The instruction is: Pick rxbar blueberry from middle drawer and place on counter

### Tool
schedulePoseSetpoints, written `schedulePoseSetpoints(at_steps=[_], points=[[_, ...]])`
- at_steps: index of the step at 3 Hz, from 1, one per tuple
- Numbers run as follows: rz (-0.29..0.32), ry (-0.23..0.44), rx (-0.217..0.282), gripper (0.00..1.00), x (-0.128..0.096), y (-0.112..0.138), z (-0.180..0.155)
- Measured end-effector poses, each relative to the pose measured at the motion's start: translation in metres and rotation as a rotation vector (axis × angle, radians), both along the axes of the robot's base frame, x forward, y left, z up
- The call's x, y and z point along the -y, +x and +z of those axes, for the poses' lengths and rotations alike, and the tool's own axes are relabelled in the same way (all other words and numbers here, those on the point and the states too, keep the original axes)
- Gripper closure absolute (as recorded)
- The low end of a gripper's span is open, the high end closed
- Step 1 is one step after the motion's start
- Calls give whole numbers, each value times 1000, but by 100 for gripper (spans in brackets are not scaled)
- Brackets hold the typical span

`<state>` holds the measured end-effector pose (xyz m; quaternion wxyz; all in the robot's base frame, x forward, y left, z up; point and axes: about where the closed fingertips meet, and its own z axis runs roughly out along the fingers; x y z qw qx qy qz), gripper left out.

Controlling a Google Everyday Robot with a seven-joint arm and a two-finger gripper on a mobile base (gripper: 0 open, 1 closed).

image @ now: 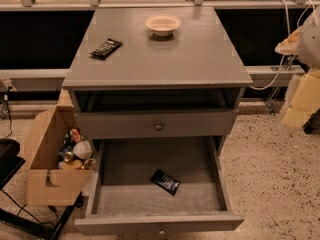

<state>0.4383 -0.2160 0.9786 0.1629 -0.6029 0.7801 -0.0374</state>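
Note:
The rxbar blueberry (165, 181), a small dark navy bar, lies flat and askew on the grey floor of the pulled-out middle drawer (115, 199), near its centre. The counter (190, 54) is the flat grey top of the cabinet above. My gripper (296, 109) hangs at the far right edge of the view, a pale yellowish shape beside the cabinet. It is at about counter-front height, well right of and above the drawer, and touches nothing.
A black bar with white stripe print (106, 48) lies on the counter's left side and a pale bowl (162, 24) stands at its back. A closed drawer with a knob (158, 126) sits above the open one. A cardboard box of items (50, 184) stands at the left.

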Motion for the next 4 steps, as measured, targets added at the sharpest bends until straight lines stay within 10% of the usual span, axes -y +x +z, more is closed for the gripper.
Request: schedulePoseSetpoints(at_steps=[2, 4], points=[[-3, 25, 17, 0, -1, -2, -21], [-36, 101, 19, 0, -21, -23, -141]])
